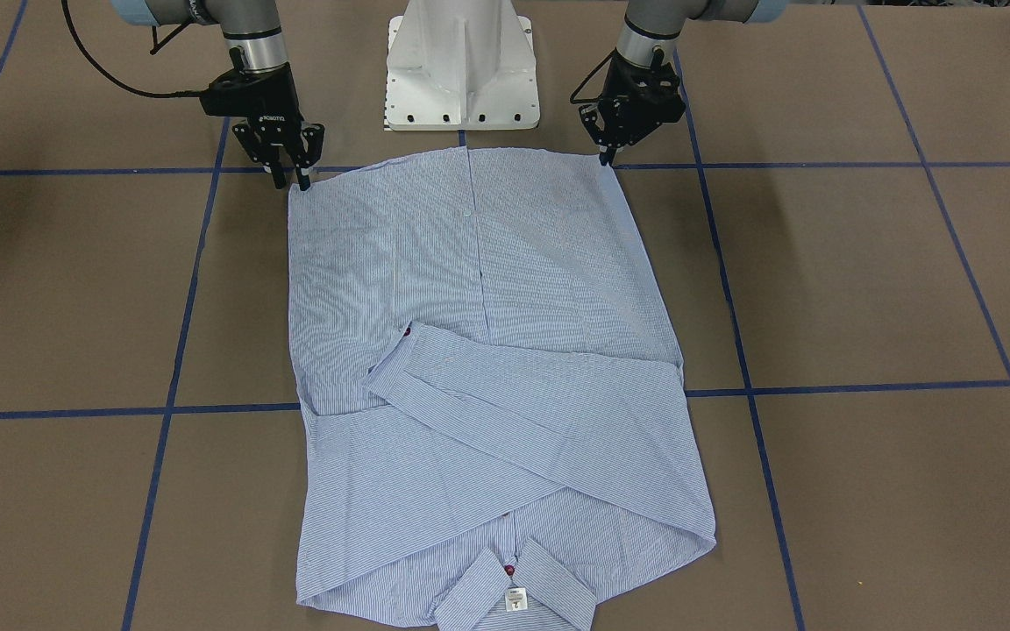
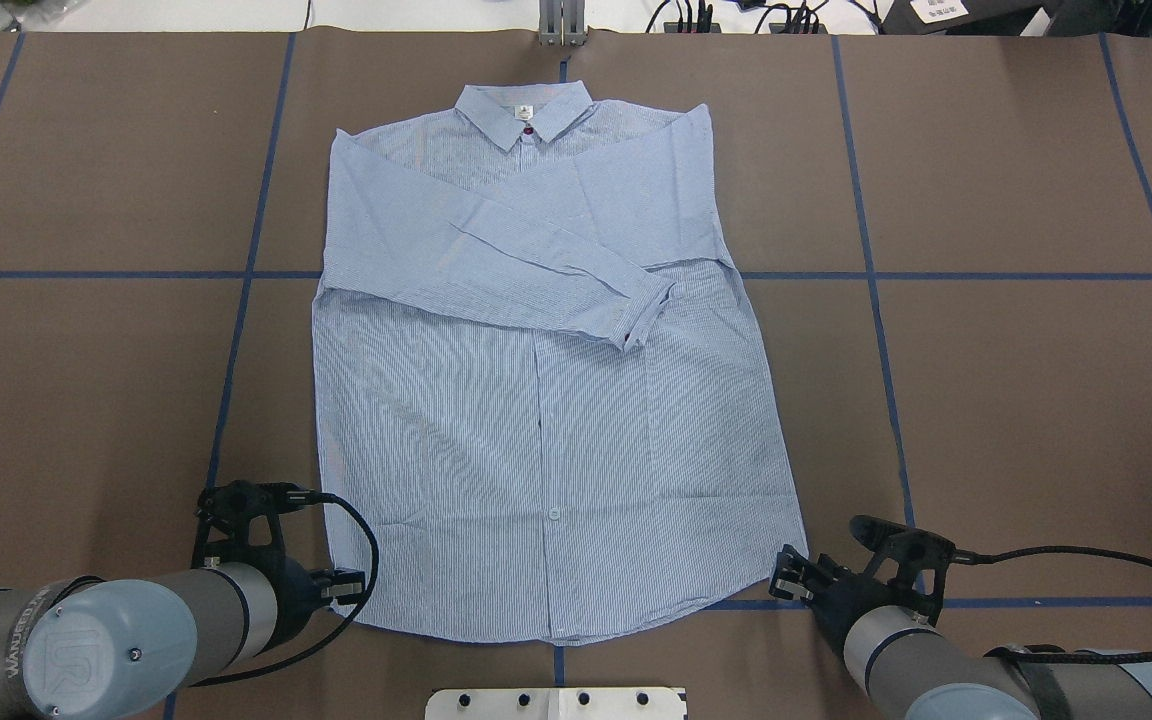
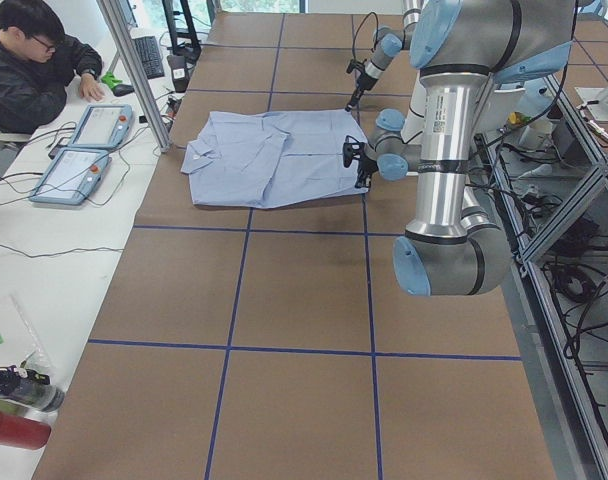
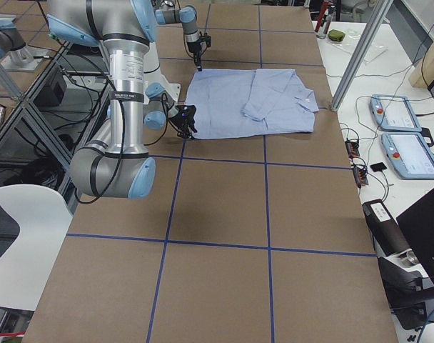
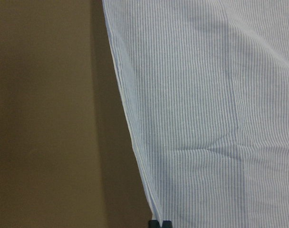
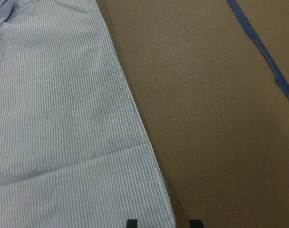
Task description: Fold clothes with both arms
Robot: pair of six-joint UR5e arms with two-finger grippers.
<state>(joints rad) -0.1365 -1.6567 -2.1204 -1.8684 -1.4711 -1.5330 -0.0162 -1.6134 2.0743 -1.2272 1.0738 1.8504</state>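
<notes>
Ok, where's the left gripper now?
Front view, upper right: the left gripper is at the shirt's hem corner, just right of the white base.

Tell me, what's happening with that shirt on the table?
A light-blue striped shirt lies flat on the table, partway through being folded; its sleeves are already crossed over the chest. The robot's left gripper is pinched shut on one bottom hem corner, while the right gripper is open astride the other.

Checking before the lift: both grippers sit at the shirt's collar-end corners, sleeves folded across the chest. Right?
No. The left gripper and right gripper sit at the hem corners of the shirt, opposite the collar; the front-facing view shows it. The rest holds.
</notes>
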